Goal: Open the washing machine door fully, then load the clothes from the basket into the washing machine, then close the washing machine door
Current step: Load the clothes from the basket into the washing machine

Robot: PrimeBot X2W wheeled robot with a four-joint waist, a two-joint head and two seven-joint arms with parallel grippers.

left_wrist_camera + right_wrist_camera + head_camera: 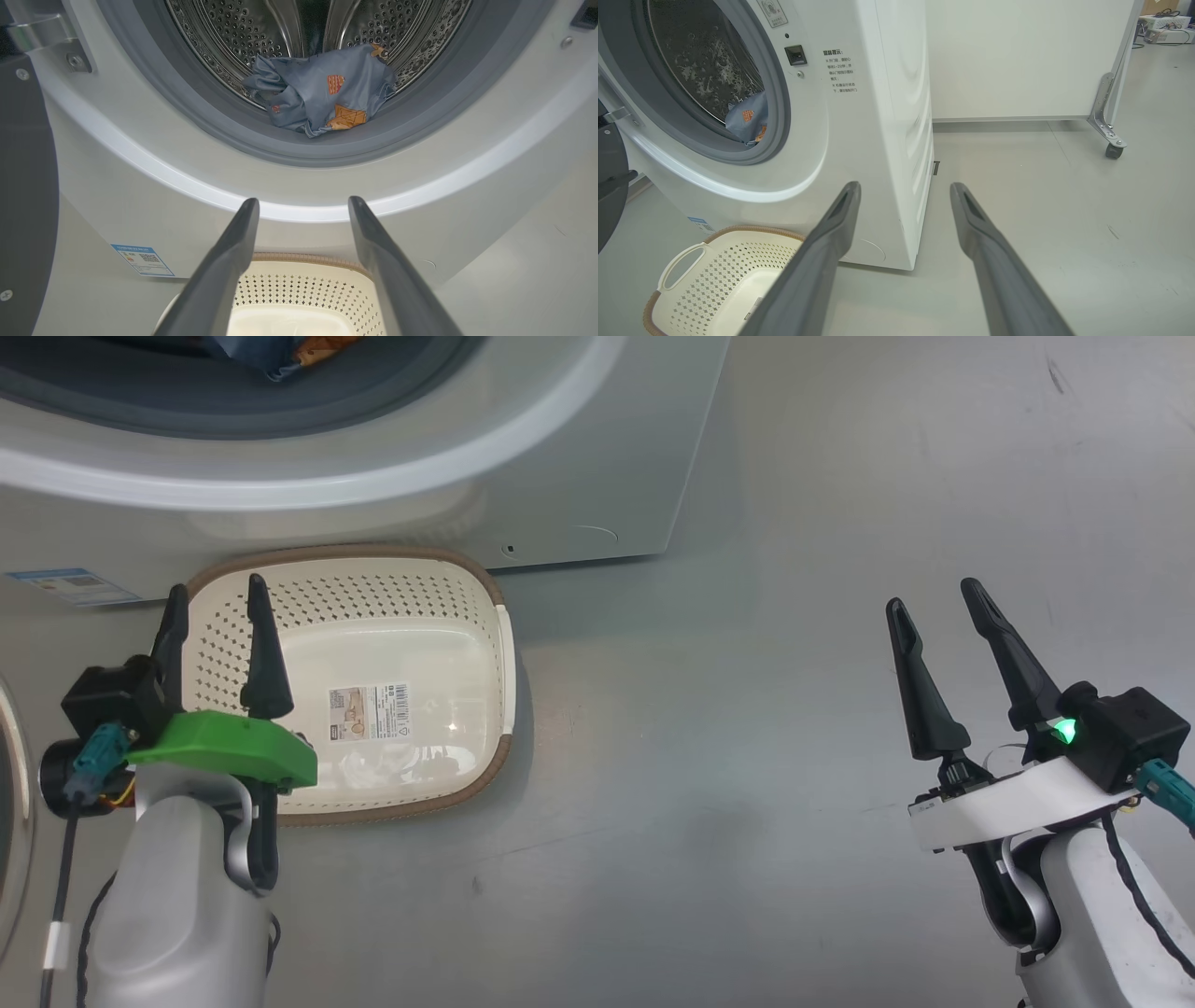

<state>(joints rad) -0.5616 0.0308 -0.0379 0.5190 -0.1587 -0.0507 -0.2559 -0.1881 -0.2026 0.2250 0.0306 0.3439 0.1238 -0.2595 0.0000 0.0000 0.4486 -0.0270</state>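
Looking down through the head camera, I am seeing the basket (392,588) sitting on the grey floor (747,728) right against the front of the washing machine (579,476), with nothing lying in it but the sticker (369,712) on its bottom. The left gripper (217,586) is hovering over the basket's left end, its two dark fingers (266,663) standing spread wide and holding nothing. The right gripper (934,595) is hanging well off to the right above bare floor, likewise released and empty. Through the left wrist camera I am looking straight into the open machine: the clothes (322,93) are lying bunched at the bottom front of the perforated steel drum (224,28), their lower edge resting against the grey rubber seal (210,116). The washing machine door (23,163) is standing swung open at the left of that view, its metal hinge (37,30) showing at the upper left corner. The blue label (142,260) is sitting low on the machine's front, just left of the basket's brown rim. In the right wrist camera a white panel (1017,56) on a caster (1112,150) is standing behind the machine's right side.
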